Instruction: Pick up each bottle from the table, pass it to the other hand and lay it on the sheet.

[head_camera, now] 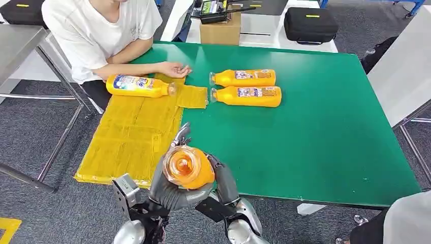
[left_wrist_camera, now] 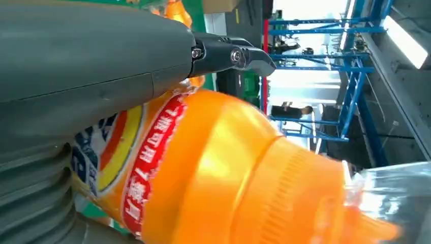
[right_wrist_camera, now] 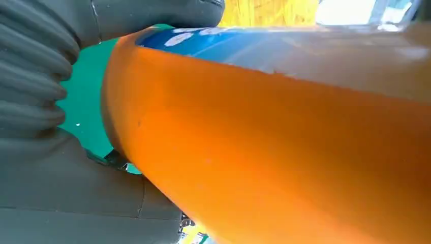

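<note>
An orange bottle [head_camera: 188, 167] with a clear cap points at the camera above the worktop's near edge, gripped by the left hand [head_camera: 170, 190] and the right hand [head_camera: 222, 179] together. Left, a yellow sheet [head_camera: 133, 133] carries one bottle [head_camera: 139, 85]. Right, two bottles [head_camera: 246, 87] lie side by side on the green worktop [head_camera: 325, 122], bare green beyond.

yellow sheet [head_camera: 129, 134] near half bare, bottle [head_camera: 138, 85] and person's hand [head_camera: 174, 69] (resting) blocking far end
</note>
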`<control>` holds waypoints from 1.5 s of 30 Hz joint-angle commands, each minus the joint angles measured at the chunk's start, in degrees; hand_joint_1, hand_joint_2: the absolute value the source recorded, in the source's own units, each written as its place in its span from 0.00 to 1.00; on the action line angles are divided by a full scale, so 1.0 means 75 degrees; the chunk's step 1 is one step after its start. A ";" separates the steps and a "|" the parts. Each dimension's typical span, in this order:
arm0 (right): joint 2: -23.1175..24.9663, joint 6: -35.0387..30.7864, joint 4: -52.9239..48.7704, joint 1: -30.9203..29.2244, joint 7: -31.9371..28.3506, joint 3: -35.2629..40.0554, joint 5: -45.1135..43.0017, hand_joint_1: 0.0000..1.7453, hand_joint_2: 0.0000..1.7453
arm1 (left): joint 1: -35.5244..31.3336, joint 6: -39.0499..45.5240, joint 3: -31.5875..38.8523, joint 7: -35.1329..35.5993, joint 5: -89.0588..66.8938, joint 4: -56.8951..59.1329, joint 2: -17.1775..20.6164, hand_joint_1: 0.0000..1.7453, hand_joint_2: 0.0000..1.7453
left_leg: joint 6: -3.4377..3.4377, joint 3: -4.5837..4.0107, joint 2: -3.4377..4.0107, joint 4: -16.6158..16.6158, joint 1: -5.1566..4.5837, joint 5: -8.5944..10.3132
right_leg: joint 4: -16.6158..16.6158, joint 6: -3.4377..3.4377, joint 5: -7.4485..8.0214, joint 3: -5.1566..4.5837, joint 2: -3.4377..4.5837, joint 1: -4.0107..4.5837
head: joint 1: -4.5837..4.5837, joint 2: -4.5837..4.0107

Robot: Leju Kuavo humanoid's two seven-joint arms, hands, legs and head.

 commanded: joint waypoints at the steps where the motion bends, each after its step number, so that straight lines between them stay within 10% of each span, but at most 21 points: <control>1: -0.0118 -0.0104 0.0655 -0.0184 0.0327 0.0642 0.0547 1.00 1.00 | -0.0357 0.0011 -0.0390 0.0281 0.0432 0.0122 -0.0056 0.00 1.00 | -0.0008 0.0039 -0.0008 -0.0005 0.0005 -0.0013 | -0.0006 -0.0014 -0.0016 0.0044 -0.0018 0.0008 | 0.0000 0.0000; 17: 0.0104 -0.0818 0.1338 -0.0439 0.1613 0.0420 0.1632 1.00 1.00 | -0.0156 -0.0813 -0.0305 0.1876 0.1681 0.0638 0.0081 0.04 1.00 | -0.0008 0.0051 0.0004 -0.0010 0.0002 -0.0015 | -0.0010 -0.0015 -0.0015 0.0053 -0.0005 0.0005 | 0.0000 0.0000; 19: 0.0109 -0.0877 0.1335 -0.0465 0.1635 0.0451 0.1727 1.00 1.00 | -0.0247 -0.0684 -0.0345 0.1902 0.1530 0.0752 0.0037 0.98 1.00 | -0.0010 0.0058 0.0005 -0.0008 0.0006 -0.0019 | -0.0010 -0.0017 -0.0017 0.0062 -0.0004 0.0010 | 0.0000 0.0000; 30: 0.0250 -0.0674 0.1285 -0.0521 0.1156 0.0383 0.1022 0.92 1.00 | -0.0369 -0.0447 -0.0324 0.1928 0.1894 0.0953 -0.0061 1.00 1.00 | -0.0005 0.0018 0.0001 -0.0002 0.0001 -0.0007 | -0.0001 -0.0009 -0.0007 0.0021 -0.0003 0.0003 | 0.0000 -0.0003; 31: 0.0256 -0.0761 0.1230 -0.0504 0.1098 0.0388 0.0943 0.83 1.00 | -0.0368 -0.0369 -0.0315 0.1912 0.1925 0.0960 -0.0068 1.00 1.00 | -0.0007 0.0028 0.0004 -0.0002 0.0004 -0.0011 | -0.0001 -0.0012 -0.0010 0.0031 -0.0002 0.0006 | 0.0000 0.0000; 33: 0.0324 -0.0892 0.1130 -0.0467 0.0976 0.0397 0.0769 0.24 1.00 | -0.0272 -0.0226 -0.0230 0.1852 0.2004 0.0889 -0.0071 1.00 1.00 | -0.0010 0.0046 0.0009 0.0002 0.0004 -0.0022 | 0.0002 -0.0017 -0.0020 0.0048 0.0000 0.0008 | 0.0000 0.0000; 35: 0.0346 -0.0883 0.1122 -0.0471 0.0980 0.0415 0.0763 0.24 1.00 | -0.0253 -0.0226 -0.0226 0.1852 0.2004 0.0869 -0.0046 1.00 1.00 | -0.0008 0.0026 0.0009 0.0001 0.0005 -0.0014 | 0.0000 -0.0012 -0.0011 0.0028 0.0004 0.0007 | 0.0003 0.0000; 36: 0.0363 -0.0951 0.1025 -0.0419 0.0813 0.0406 0.0585 0.00 1.00 | -0.0219 -0.0173 -0.0192 0.1795 0.2042 0.0806 -0.0042 1.00 1.00 | -0.0005 0.0015 0.0005 -0.0001 0.0002 -0.0008 | 0.0000 -0.0009 -0.0006 0.0018 0.0001 0.0004 | 0.0000 0.0000; 37: 0.0388 -0.0996 0.1028 -0.0411 0.0708 0.0433 0.0407 0.00 1.00 | -0.0220 -0.0102 -0.0163 0.1753 0.2095 0.0806 -0.0060 1.00 1.00 | -0.0009 0.0035 0.0011 0.0000 0.0006 -0.0017 | 0.0000 -0.0014 -0.0013 0.0037 0.0005 0.0008 | 0.0003 -0.0003; 38: 0.0377 -0.1023 0.0959 -0.0392 0.0461 0.0499 0.0246 0.00 0.00 | -0.0266 -0.0060 -0.0161 0.1728 0.2150 0.0822 -0.0057 1.00 1.00 | -0.0005 0.0011 0.0005 -0.0002 0.0002 -0.0006 | -0.0001 -0.0008 -0.0004 0.0014 0.0002 0.0004 | 0.0000 0.0000; 45: 0.0241 -0.1266 0.0617 -0.0366 -0.0489 0.0947 -0.0624 0.00 0.00 | -0.0584 -0.0014 -0.0238 0.1601 0.2848 0.0885 -0.0046 1.00 1.00 | -0.0008 0.0023 0.0001 0.0005 0.0009 -0.0012 | 0.0002 -0.0015 -0.0012 0.0025 -0.0011 0.0012 | -0.0003 0.0000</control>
